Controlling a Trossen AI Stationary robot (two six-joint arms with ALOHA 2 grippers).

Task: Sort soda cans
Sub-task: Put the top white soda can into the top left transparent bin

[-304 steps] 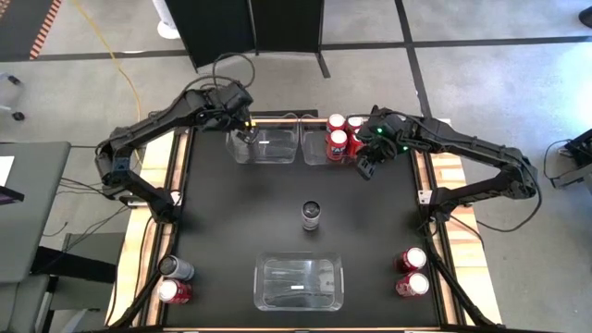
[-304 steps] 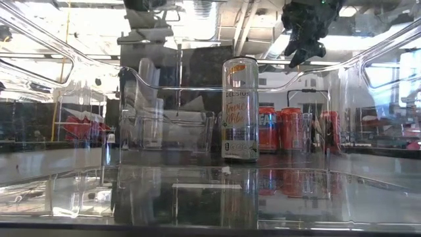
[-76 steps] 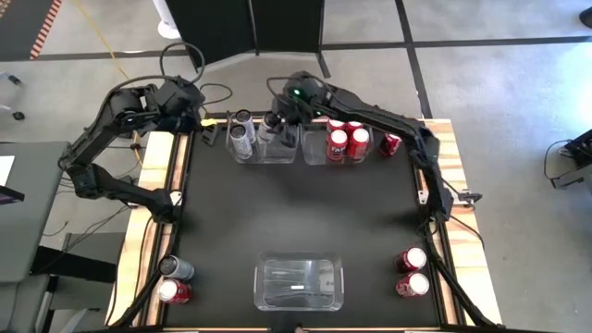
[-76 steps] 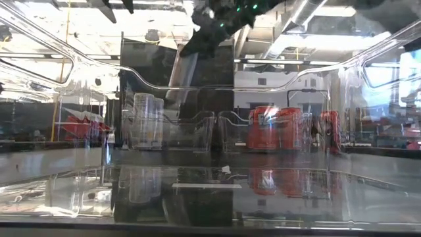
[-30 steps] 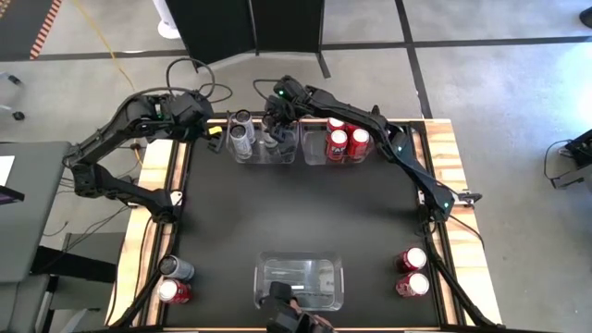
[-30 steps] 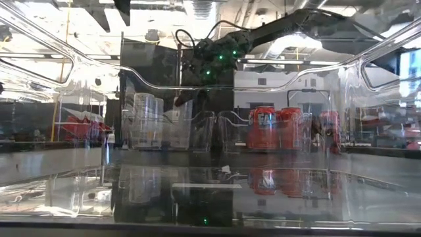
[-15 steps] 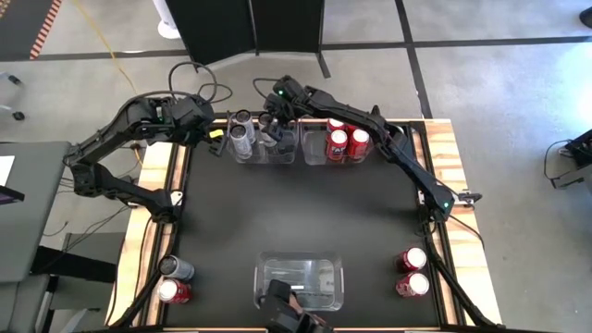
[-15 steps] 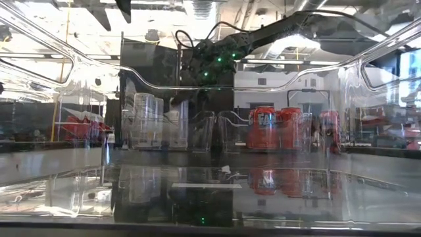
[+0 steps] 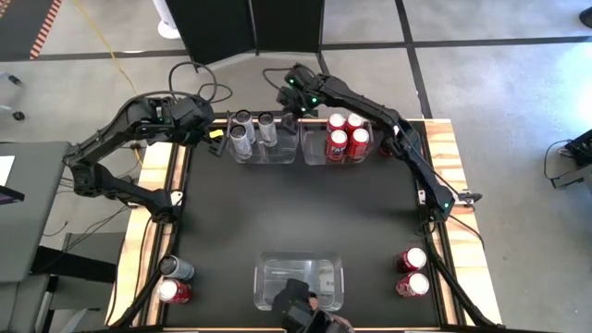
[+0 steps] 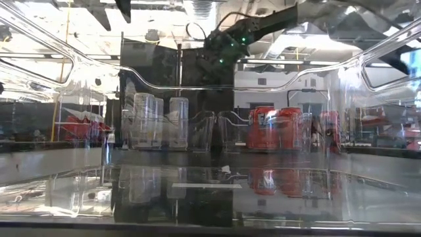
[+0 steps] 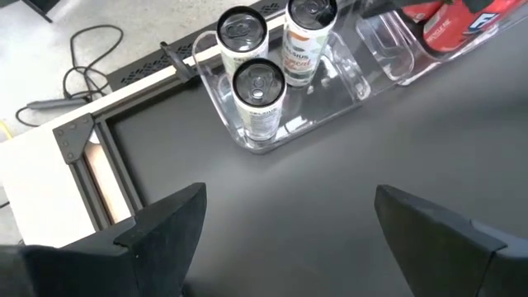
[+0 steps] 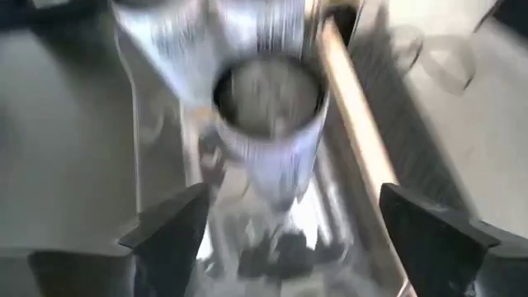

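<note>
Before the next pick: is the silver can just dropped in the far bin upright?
Upright: the can shows its round top beside two others.

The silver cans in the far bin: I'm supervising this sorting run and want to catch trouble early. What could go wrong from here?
1. The right gripper hangs open just above the silver can it stands over; swinging sideways too low could clip it.
2. Three silver cans sit packed together in the clear bin, so a bump might topple them like dominoes.
3. The left gripper waits open beside that bin and could nudge it.
</note>
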